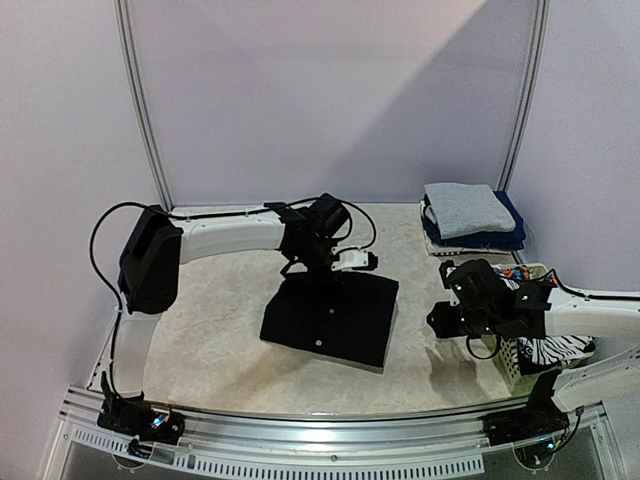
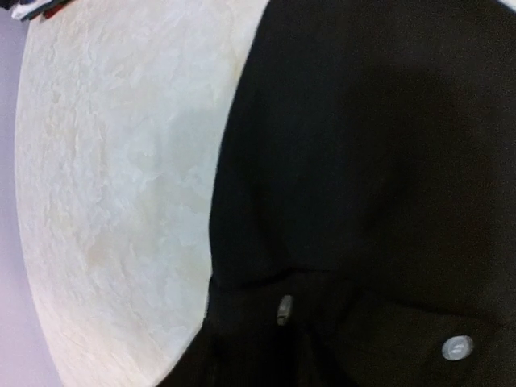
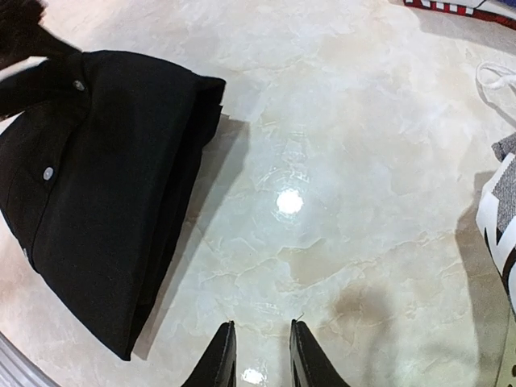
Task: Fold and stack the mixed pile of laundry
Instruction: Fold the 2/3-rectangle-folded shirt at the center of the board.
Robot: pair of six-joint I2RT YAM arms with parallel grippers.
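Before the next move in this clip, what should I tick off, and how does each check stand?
1. Black top folded flat on table: ok.
2. Right claw empty, jaws apart: ok.
3. Left claw clear of the black top: cannot tell.
4. Stack neat, grey shirt uppermost: ok.
5. Basket emptied: not ok, striped cloth inside.

A folded top [image 1: 330, 318] lies mid-tabletop [image 1: 220, 340]. A stack of folded garments [image 1: 472, 215] sits in the far right corner. By the right edge stands a basket [image 1: 508, 368], seemingly with more cloth [image 1: 555, 348] inside.
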